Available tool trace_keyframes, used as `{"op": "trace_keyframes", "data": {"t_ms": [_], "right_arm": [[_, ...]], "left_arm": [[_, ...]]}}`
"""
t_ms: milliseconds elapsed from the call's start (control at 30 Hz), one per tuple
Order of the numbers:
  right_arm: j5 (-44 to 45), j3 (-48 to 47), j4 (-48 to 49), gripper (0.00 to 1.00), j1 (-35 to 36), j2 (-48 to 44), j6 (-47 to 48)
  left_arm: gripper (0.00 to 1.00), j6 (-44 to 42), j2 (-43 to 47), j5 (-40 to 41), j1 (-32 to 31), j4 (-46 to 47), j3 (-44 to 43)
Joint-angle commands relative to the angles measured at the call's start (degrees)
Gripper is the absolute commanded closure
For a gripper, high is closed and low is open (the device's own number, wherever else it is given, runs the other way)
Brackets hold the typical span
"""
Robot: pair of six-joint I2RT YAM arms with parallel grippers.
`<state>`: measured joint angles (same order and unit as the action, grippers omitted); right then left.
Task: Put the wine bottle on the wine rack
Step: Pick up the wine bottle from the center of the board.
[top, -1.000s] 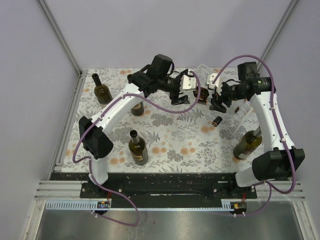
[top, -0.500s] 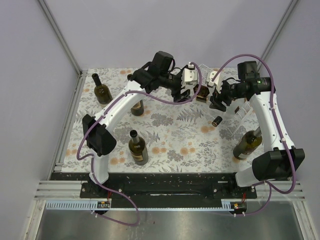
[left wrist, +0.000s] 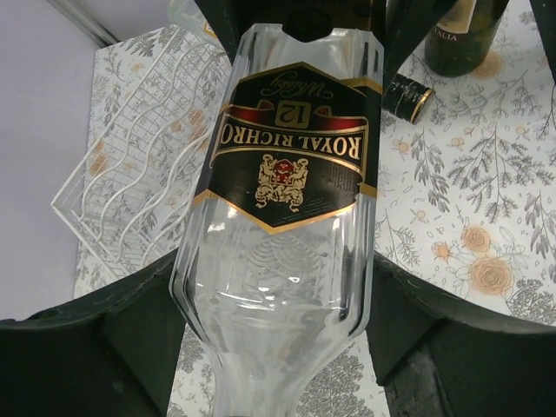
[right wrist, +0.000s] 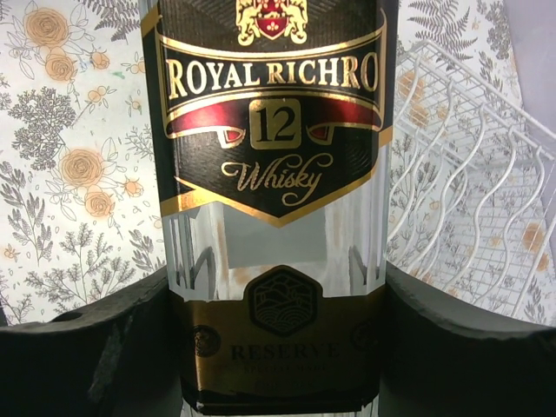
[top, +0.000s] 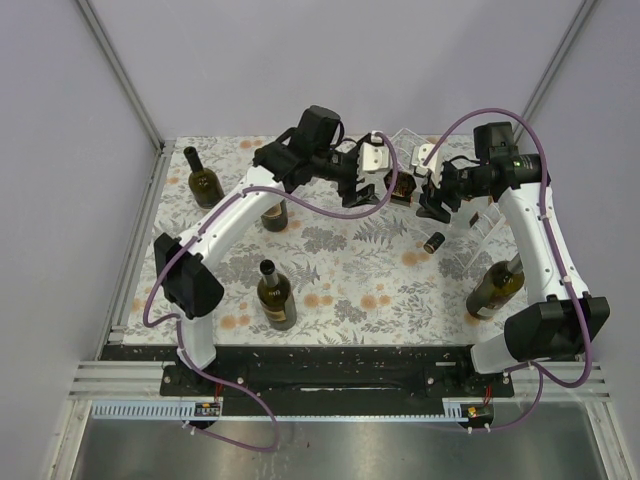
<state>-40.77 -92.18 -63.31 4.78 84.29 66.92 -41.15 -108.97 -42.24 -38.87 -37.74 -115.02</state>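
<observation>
Holding the wine bottle (top: 404, 190) off the floral bench (top: 350, 270), roughly level. Clamped at the shoulder end by the left fingers (left wrist: 95, 347), closed on the clear glass, and at the base end by the right fingers (right wrist: 78, 347), closed beside the lower label. Hangs just beside the wine rack (top: 480, 225), outside its cradles. Well apart from an upright dark bottle (top: 275, 295) near the front.

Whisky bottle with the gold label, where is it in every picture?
Top external: the whisky bottle is upper middle, slightly right.
Left wrist: the bottle fills the middle, label upside down.
Right wrist: the bottle fills the middle, label upright.
Shared landmark: the clear wine rack, right of the bottle from above and from the right wrist, left of it from the left wrist.
</observation>
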Motion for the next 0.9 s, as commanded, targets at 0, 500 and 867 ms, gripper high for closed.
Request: {"op": "trace_keyframes", "data": {"t_ms": [0, 500, 867], "right_arm": [[-5.9, -5.2, 4.5, 0.94, -0.5, -1.1, -0.2], [-10.6, -4.8, 2.6, 1.00, -0.5, -2.6, 0.9], [-12.5, -3.5, 2.7, 1.00, -0.3, -3.2, 0.0]], "left_arm": [[1.00, -10.9, 4.3, -0.2, -1.3, -5.6, 2.1], [0.34, -20.8, 2.6, 4.4, -3.4, -8.4, 0.6], [1.00, -22.6, 1.3, 5.6, -4.8, -8.6, -1.3]]}}
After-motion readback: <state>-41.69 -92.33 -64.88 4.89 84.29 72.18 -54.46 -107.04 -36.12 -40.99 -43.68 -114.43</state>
